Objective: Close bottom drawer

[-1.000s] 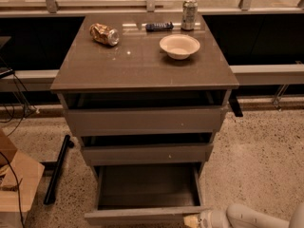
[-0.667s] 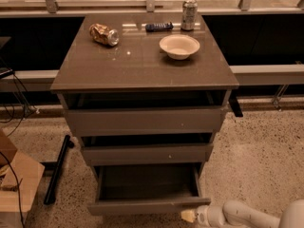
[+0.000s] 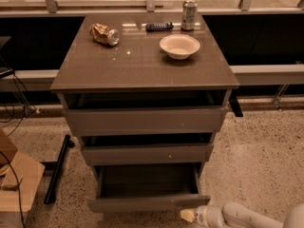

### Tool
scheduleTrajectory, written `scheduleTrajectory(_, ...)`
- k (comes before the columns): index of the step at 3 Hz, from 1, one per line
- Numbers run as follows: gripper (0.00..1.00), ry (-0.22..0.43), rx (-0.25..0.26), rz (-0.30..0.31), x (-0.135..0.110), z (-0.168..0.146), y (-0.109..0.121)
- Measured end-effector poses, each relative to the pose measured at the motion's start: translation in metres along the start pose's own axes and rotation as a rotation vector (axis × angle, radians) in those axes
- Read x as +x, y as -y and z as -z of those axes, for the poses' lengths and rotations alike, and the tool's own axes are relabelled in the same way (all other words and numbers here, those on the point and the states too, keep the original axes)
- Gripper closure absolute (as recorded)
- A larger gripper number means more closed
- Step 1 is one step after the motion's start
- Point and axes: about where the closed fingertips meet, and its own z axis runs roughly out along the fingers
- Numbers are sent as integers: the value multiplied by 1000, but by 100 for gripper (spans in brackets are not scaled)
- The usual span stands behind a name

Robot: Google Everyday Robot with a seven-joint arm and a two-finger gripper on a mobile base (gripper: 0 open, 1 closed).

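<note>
The bottom drawer (image 3: 147, 203) is the lowest of three grey-brown drawers in the cabinet. It stands pulled out toward me, and its shallow grey box is open to view. My gripper (image 3: 187, 215) is low at the front right, its pale tip right at the drawer front's lower right corner. The white arm runs off to the right edge. The middle drawer (image 3: 147, 154) and the top drawer (image 3: 145, 121) above it each stand out a little.
On the cabinet top (image 3: 142, 72) are a crushed can (image 3: 104, 34), a white bowl (image 3: 179, 46), an upright can (image 3: 189, 14) and a dark flat object (image 3: 159, 26). A cardboard box (image 3: 14, 184) and a black bar (image 3: 57, 170) lie on the floor at the left.
The bottom drawer's front has slid back toward the cabinet, so less of the box shows. My gripper has moved up and in with it at its right corner.
</note>
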Motion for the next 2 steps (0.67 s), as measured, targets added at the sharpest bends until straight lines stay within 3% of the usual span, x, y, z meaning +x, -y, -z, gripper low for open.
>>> scheduleTrajectory(2,100,144,22,105,-53,-24,3)
